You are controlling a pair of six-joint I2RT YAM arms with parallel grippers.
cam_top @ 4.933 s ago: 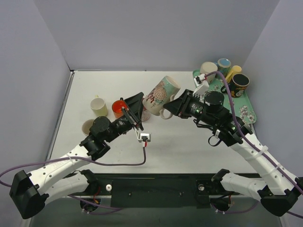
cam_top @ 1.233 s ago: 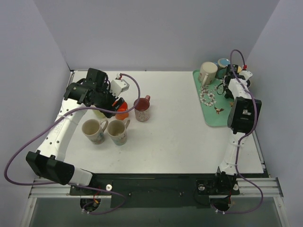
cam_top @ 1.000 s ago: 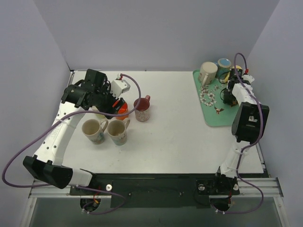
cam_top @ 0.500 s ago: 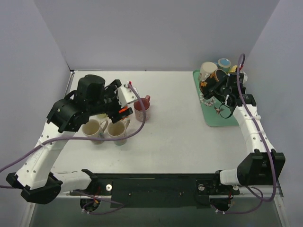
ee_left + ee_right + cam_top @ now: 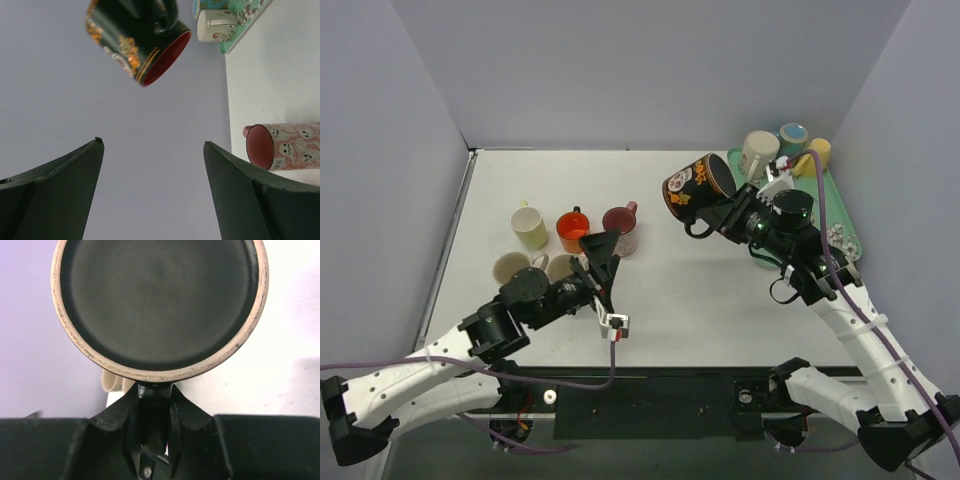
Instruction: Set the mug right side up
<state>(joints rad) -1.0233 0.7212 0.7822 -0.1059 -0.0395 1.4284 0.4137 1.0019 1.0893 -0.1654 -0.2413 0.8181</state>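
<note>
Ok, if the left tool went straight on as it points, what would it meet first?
The left tool likely meets nothing before the back wall; its open gap frames only wall. The pink ghost mug sits just off that line; depth unclear.

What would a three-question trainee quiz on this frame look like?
1. True or false: the left pincer is gripping a mug.
2. The right pincer holds the black mug by its: A rim, B handle, C base.
3. How many mugs are visible on the green tray?
Key: 1 false, it is open and empty. 2 B. 3 three.
</note>
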